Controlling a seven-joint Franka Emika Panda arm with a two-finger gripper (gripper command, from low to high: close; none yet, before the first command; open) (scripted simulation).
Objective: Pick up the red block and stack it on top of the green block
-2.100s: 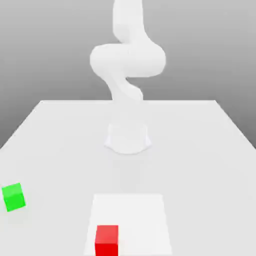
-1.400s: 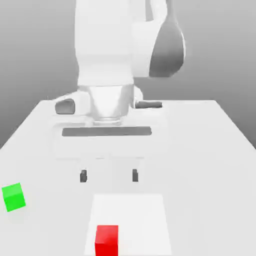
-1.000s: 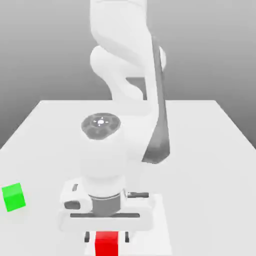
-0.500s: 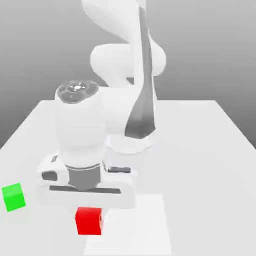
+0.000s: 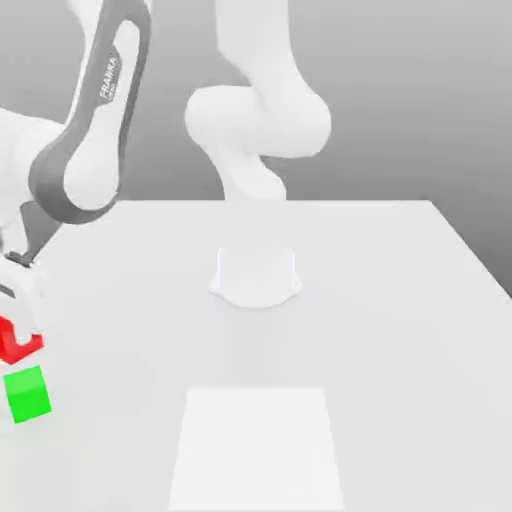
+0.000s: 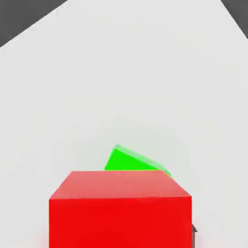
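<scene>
Red block (image 5: 14,342), one only, hangs off the table (image 5: 380,300) at the exterior view's left edge, just above the one green block (image 5: 27,394) and apart from it. The gripper (image 5: 12,325) pinches the red cube between its jaws. From the hand view the red block (image 6: 120,209) covers most of the green block (image 6: 130,160) below. One white arm (image 5: 95,140) leans over. One paler square patch (image 5: 256,448) lies on the tabletop.

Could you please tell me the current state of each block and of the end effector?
Red block: held off the table, tilted, just above the green block.
Green block: resting on the table, nothing stacked on it yet.
End effector: shut on the red block.
</scene>
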